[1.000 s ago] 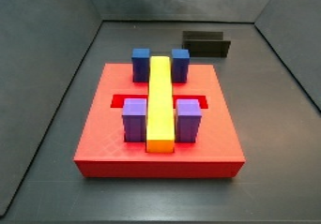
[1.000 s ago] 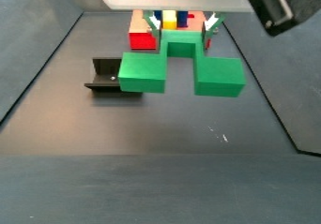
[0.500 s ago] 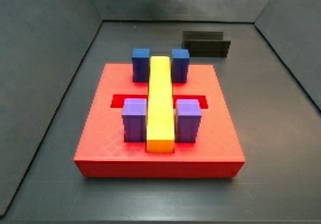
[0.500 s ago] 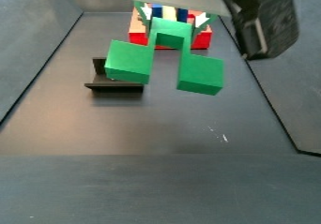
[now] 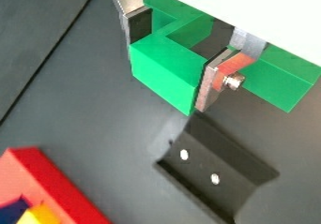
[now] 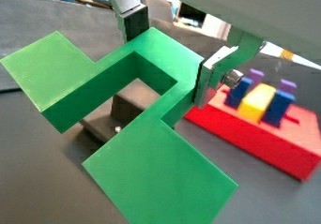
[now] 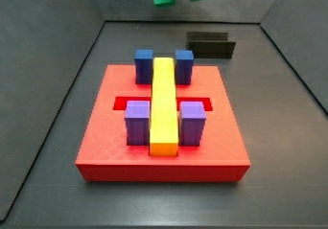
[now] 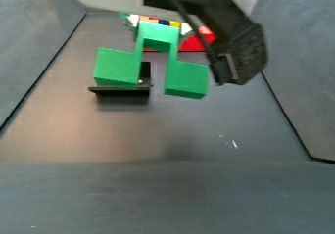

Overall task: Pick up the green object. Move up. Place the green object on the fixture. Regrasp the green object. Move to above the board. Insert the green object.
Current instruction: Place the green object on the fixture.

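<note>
My gripper [image 5: 177,48] is shut on the green object [image 5: 166,67], its silver fingers [image 5: 224,75] clamping the raised centre block in both wrist views. The piece hangs tilted in the air with its two side arms [image 6: 153,171] pointing out sideways. The fixture [image 5: 219,170], a small black bracket, stands on the dark floor just below and a little beside the piece. In a side view the green object [image 8: 147,66] hovers right over the fixture [image 8: 118,89], partly hiding it. The board [image 7: 160,118], red with a yellow bar and blue and purple blocks, lies apart from the gripper.
Dark walls [image 7: 58,99] enclose the floor on the sides and back. A black camera housing [image 8: 237,48] on the wrist juts out beside the piece. The board's corner [image 5: 38,186] shows in a wrist view, near the fixture.
The gripper has carried the green object sideways toward the fixture and tilted it. Its grip on the piece has not changed.
</note>
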